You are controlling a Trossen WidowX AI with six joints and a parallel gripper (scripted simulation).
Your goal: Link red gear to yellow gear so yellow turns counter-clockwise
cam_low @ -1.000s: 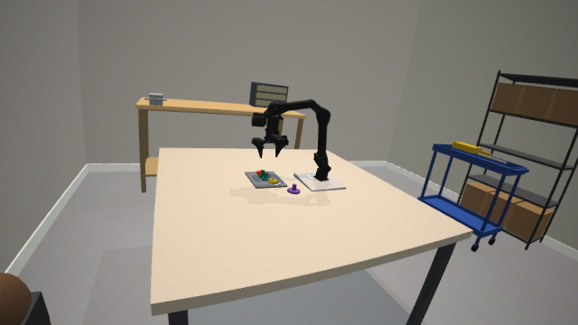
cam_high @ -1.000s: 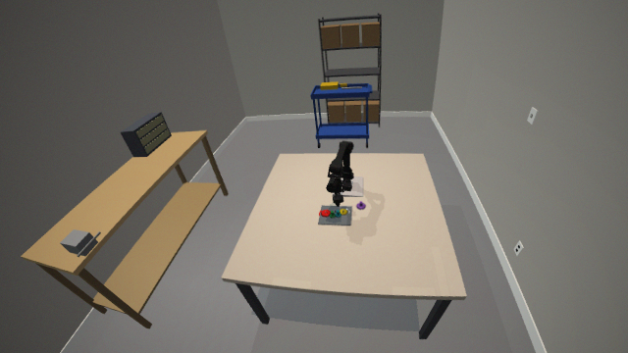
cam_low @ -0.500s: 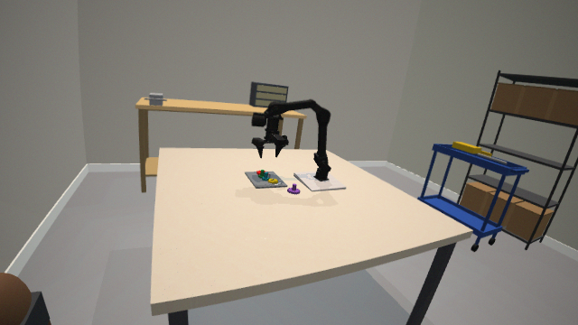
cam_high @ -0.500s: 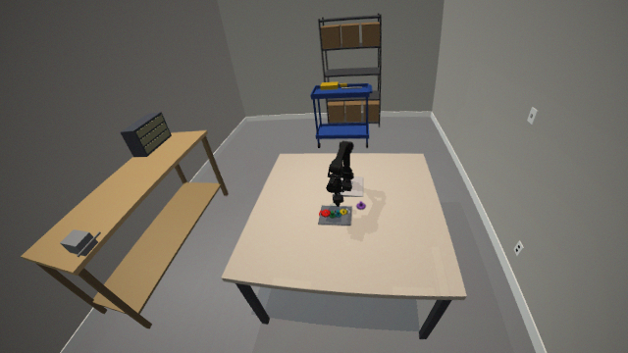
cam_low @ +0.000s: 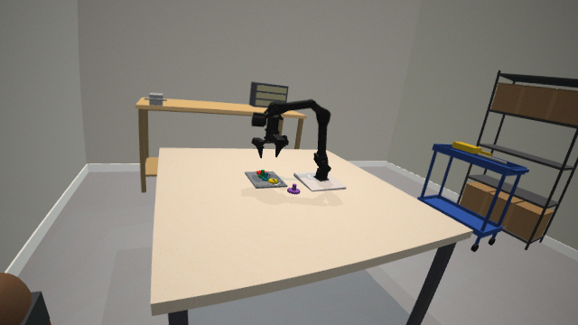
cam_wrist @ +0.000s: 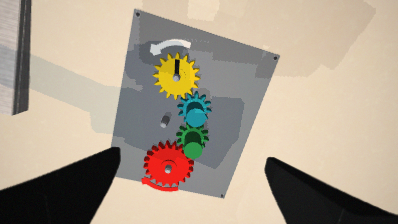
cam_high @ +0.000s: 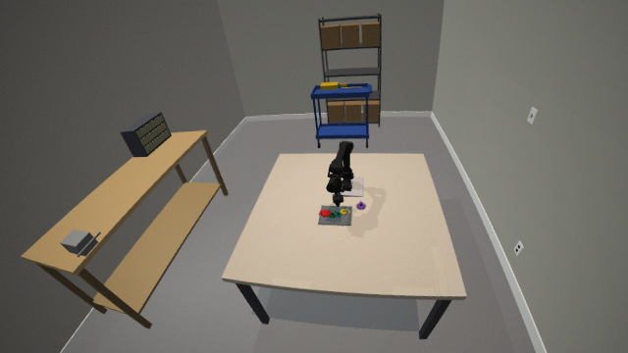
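The grey board (cam_high: 335, 223) (cam_low: 269, 185) (cam_wrist: 235, 75) lies on the table. In the wrist view the red gear (cam_wrist: 159, 159) is at its lower end and the yellow gear (cam_wrist: 167, 80) with a black stripe near the upper end. A green gear (cam_wrist: 193, 150) and a teal gear (cam_wrist: 196, 117) stand between them, red beside green, green beside teal, teal beside yellow; their teeth appear to meet. One empty peg (cam_wrist: 165, 120) stands left of them. A purple gear (cam_high: 361, 205) (cam_low: 293, 190) stands on the table beside the board. My gripper (cam_low: 268, 157) (cam_wrist: 194, 156) is open and empty, well above the board.
The arm's pale base plate (cam_low: 334, 186) (cam_high: 358, 192) is near the board, with the purple gear close to both. A workbench (cam_high: 123, 196), a blue cart (cam_high: 341, 131) and a shelf rack (cam_high: 351, 72) stand away from the table.
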